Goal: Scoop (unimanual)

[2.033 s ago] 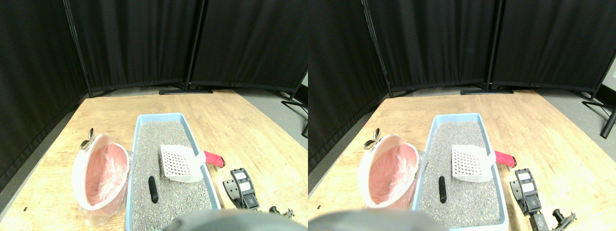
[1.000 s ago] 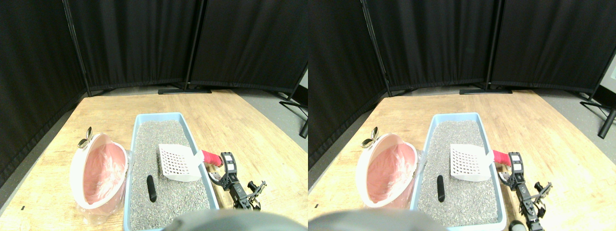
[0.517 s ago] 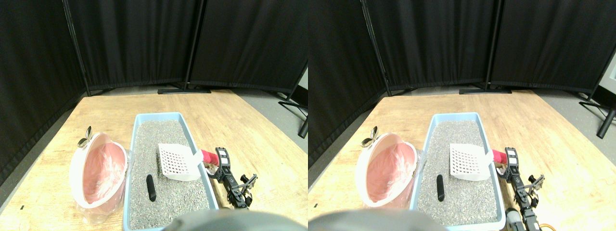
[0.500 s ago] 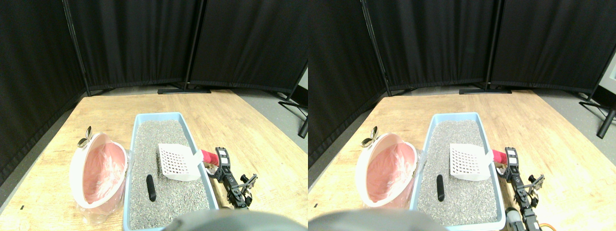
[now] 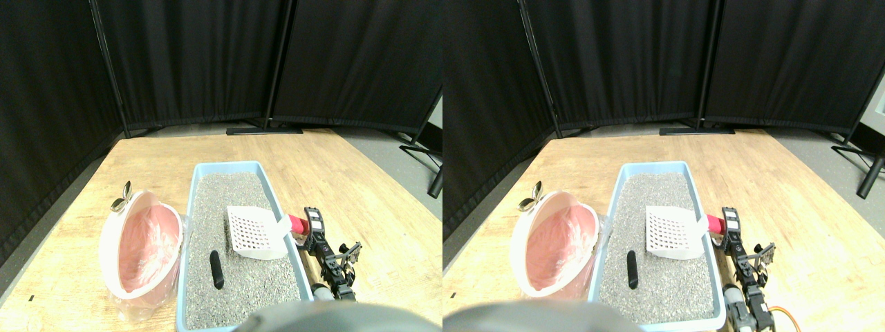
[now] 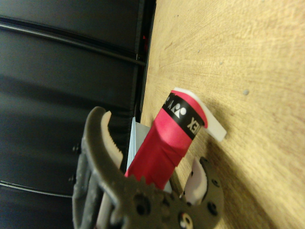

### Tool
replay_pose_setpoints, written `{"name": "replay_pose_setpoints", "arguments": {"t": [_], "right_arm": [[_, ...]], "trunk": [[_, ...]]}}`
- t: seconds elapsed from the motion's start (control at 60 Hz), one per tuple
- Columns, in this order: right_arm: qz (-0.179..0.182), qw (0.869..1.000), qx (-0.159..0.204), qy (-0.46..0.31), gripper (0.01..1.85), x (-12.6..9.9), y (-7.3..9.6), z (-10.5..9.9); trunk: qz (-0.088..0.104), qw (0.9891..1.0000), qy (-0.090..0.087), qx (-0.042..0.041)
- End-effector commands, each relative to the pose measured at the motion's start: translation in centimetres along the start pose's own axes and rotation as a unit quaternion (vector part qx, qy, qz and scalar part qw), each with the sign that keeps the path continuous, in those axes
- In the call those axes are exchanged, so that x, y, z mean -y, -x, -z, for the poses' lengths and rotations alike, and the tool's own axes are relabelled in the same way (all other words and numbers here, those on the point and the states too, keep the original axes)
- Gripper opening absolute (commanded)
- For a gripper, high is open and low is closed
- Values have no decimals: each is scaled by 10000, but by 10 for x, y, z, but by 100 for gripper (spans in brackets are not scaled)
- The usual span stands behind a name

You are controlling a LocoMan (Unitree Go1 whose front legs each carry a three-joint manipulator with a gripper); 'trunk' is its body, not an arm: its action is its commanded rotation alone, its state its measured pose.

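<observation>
**Desk:** What does the stereo pair view show at centre frame?

**Photographer:** A pale blue litter tray [image 5: 196, 181] filled with grey litter [image 5: 235, 277] sits on a wooden tabletop [image 5: 159, 155], running from the middle of the frame down to the bottom edge. A white slotted scoop [image 5: 254, 233] lies on the litter against the tray's right wall, its red-wrapped handle [image 5: 298, 223] poking out over the rim toward the right.

**Desk:** And the robot?

**Photographer:** The right gripper [image 5: 309, 223] comes up from the lower right, its tip at the end of that red handle, just outside the tray. In the wrist view, the dark toothed jaws [image 6: 143, 191] stand spread on either side of the handle [image 6: 162, 143], one jaw arcing along each flank with a gap on one side. They bracket it; whether they touch it cannot be told.

**Desk:** Anything else in frame?

**Photographer:** A small dark cylindrical piece [image 5: 217, 269] lies on the litter, left of and below the scoop. A white bin lined with pink plastic [image 5: 142, 252] stands touching the tray's left wall at lower left, a small metal clip [image 5: 124, 200] at its upper rim. Black curtain panels [image 5: 200, 62] on stands fill the upper half.
</observation>
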Motion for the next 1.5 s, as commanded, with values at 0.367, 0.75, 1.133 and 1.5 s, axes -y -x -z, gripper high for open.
{"name": "replay_pose_setpoints", "arguments": {"t": [0.367,0.75,1.133,1.5], "right_arm": [[-147,9996,226,-52,91,-8,-17,-8],[-333,9992,226,85,55,-4,-27,-7],[-603,9974,336,214,5,0,-29,-8],[-1181,9861,1019,564,5,-7,-8,-32]], "trunk": [[-149,9998,104,-73],[-147,9998,112,-97],[-151,9997,123,-118],[-286,9993,233,-117]]}}
